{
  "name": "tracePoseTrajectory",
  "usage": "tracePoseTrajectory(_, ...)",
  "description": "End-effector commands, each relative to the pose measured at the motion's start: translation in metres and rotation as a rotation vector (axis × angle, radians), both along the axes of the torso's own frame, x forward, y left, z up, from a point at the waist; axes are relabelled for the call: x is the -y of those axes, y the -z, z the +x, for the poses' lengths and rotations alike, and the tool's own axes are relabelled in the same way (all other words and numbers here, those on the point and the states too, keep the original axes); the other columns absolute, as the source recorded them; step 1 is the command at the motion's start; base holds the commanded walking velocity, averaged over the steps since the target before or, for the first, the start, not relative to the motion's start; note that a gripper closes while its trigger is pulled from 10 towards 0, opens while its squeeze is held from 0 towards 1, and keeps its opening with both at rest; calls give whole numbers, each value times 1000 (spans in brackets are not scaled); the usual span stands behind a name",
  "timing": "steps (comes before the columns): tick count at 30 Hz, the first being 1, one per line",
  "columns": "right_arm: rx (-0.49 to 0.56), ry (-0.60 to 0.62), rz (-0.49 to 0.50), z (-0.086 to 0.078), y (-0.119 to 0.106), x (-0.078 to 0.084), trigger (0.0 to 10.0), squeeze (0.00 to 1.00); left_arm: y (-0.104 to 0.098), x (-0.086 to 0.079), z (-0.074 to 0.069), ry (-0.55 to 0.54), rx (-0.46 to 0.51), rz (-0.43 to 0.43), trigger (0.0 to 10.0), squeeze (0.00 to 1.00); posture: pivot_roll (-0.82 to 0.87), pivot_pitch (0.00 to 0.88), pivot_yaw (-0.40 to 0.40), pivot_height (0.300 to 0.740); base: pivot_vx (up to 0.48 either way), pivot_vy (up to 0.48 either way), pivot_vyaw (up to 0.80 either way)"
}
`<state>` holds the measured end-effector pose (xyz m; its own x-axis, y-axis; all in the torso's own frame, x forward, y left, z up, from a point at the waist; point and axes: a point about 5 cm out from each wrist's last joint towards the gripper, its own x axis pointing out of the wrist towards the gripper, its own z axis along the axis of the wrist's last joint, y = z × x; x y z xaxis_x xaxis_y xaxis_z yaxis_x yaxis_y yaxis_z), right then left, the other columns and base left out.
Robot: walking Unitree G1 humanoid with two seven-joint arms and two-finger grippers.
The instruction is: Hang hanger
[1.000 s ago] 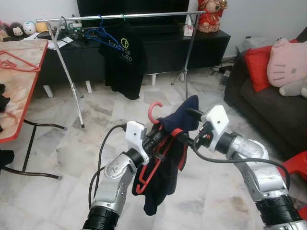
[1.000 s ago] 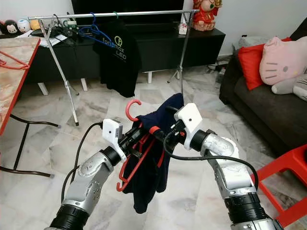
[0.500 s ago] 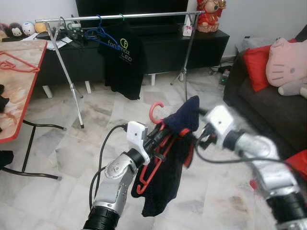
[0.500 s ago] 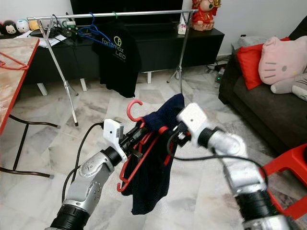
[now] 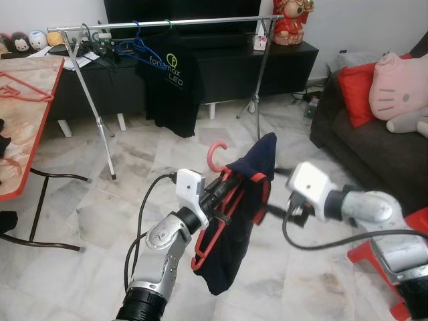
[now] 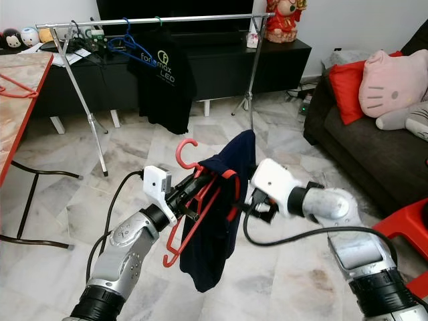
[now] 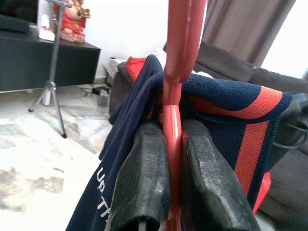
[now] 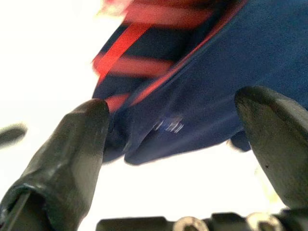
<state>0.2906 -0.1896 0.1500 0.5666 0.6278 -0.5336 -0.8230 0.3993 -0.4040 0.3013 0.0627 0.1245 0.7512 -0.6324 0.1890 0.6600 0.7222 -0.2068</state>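
At 9 o'clock of the head view we see a counter [image 5: 30,127] with a red edge, and a red hanger [image 5: 27,92] lies on it. Behind, at 11 to 12 o'clock, a metal clothes rack [image 5: 167,22] stands before a dark TV cabinet [image 5: 227,67]; a black T-shirt [image 5: 167,83] and a blue hanger [image 5: 137,45] hang on its bar.

In the middle, our left gripper [image 5: 215,194] is clenched on the neck of the red hanger with the shirt [image 5: 224,200], just below its hook. In the left wrist view the two fingers [image 7: 144,183] press the red stem from both sides. The navy shirt [image 5: 234,234] with red trim hangs over this hanger and falls down toward the marble floor [image 5: 100,214]. The hanger is in the air, well apart from the rack.

Our right gripper [image 5: 271,210] is at 3 o'clock of the shirt, just beside the cloth. In the right wrist view its fingers [image 8: 62,159] are released and spread wide, with the navy cloth between and beyond them.

At the far right a dark sofa [image 5: 374,154] carries a red cushion [image 5: 354,90] and a pink plush toy [image 5: 398,83].
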Motion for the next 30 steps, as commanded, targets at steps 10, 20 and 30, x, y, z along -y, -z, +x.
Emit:
tracePoseTrajectory(10, 74, -1, 17, 3, -19, 9, 10000, 0, -13, 3, 2, 21, 61, -24, 10000, 0, -96, 0, -65, 740, 0, 0, 0)
tracePoseTrajectory(20, 221, 139, 294, 25, -64, 32, 10000, 0, 1, -10, -8, 100, 28, 66, 10000, 0, -92, 0, -61, 740, 0, 0, 0)
tracePoseTrajectory(30, 36, -40, 155, 24, -46, 42, 10000, 0, 12, -20, -24, 275, -10, 175, 10000, 0, -84, 0, -59, 740, 0, 0, 0)
